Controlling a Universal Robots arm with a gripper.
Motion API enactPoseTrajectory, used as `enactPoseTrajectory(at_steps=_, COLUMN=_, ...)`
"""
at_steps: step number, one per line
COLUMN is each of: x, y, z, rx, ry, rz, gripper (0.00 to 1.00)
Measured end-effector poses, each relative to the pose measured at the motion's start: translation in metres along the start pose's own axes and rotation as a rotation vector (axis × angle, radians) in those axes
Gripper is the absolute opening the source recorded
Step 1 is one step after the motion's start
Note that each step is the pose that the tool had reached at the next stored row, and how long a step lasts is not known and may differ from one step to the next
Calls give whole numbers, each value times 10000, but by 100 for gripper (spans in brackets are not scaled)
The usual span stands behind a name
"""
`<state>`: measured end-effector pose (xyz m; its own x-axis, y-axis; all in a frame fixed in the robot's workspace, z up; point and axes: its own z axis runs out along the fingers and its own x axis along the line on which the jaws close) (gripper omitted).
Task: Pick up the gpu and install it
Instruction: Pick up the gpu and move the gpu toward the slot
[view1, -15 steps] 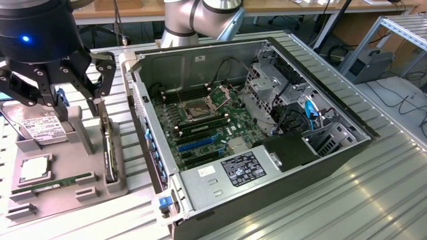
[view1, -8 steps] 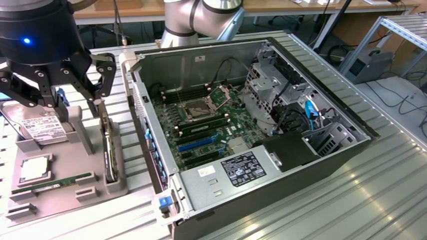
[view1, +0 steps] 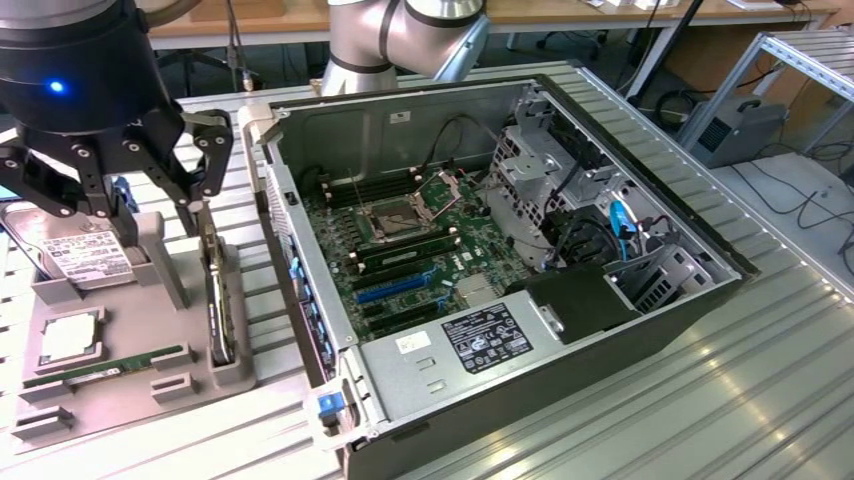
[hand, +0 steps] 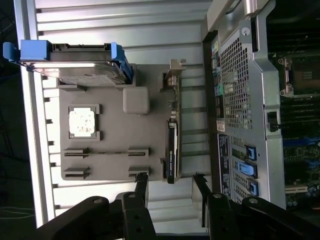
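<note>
Item: gpu (view1: 222, 300), a thin dark card with a silver bracket at one end. It stands on edge in a slot of the grey holder (view1: 100, 395), on the side nearest the computer case (view1: 400, 110).

Gripper (view1: 150, 205): black, two-fingered, hanging above the holder over the bracket end of the gpu. Its jaws are spread wide and hold nothing. In the wrist view the fingertips (hand: 142, 176) sit to either side of the card's line, clear of it.

Other contents of the holder:
- Hard drive (view1: 80, 255) in a blue carrier.
- Square processor (view1: 70, 340) in a shallow pocket.
- Green memory stick (view1: 107, 365) standing on edge.

Computer case: open, side panel off, motherboard (view1: 414, 260) exposed.

Surface: ribbed metal table (view1: 747, 400).
</note>
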<state>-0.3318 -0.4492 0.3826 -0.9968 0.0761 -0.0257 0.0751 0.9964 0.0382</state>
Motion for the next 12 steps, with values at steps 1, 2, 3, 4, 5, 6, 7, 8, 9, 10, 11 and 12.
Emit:
enactPoseTrajectory(at_steps=1, x=0, y=0, z=7, rx=0, ry=0, rz=0, gripper=48)
enactPoseTrajectory(at_steps=2, x=0, y=0, z=12, rx=0, ry=1, rz=0, gripper=48)
enactPoseTrajectory(at_steps=3, x=0, y=-1, z=20, rx=0, ry=0, rz=0, gripper=48)
enactPoseTrajectory(at_steps=4, x=0, y=-1, z=25, rx=-1, ry=-1, rz=0, gripper=48)
enactPoseTrajectory(at_steps=5, x=1, y=-1, z=31, rx=0, ry=0, rz=0, gripper=48)
enactPoseTrajectory(at_steps=6, x=1, y=-1, z=35, rx=0, ry=0, rz=0, gripper=48)
enactPoseTrajectory(at_steps=7, x=1, y=-1, z=37, rx=0, ry=0, rz=0, gripper=48)
enactPoseTrajectory(at_steps=8, x=1, y=-2, z=40, rx=0, ry=0, rz=0, gripper=48)
enactPoseTrajectory(at_steps=9, x=1, y=-2, z=45, rx=0, ry=0, rz=-1, gripper=48)
enactPoseTrajectory(at_steps=10, x=1, y=-2, z=51, rx=0, ry=0, rz=0, gripper=48)
enactPoseTrajectory(at_steps=11, x=1, y=-2, z=53, rx=0, ry=0, rz=0, gripper=48)
enactPoseTrajectory(at_steps=12, x=1, y=-2, z=56, rx=0, ry=0, rz=0, gripper=48)
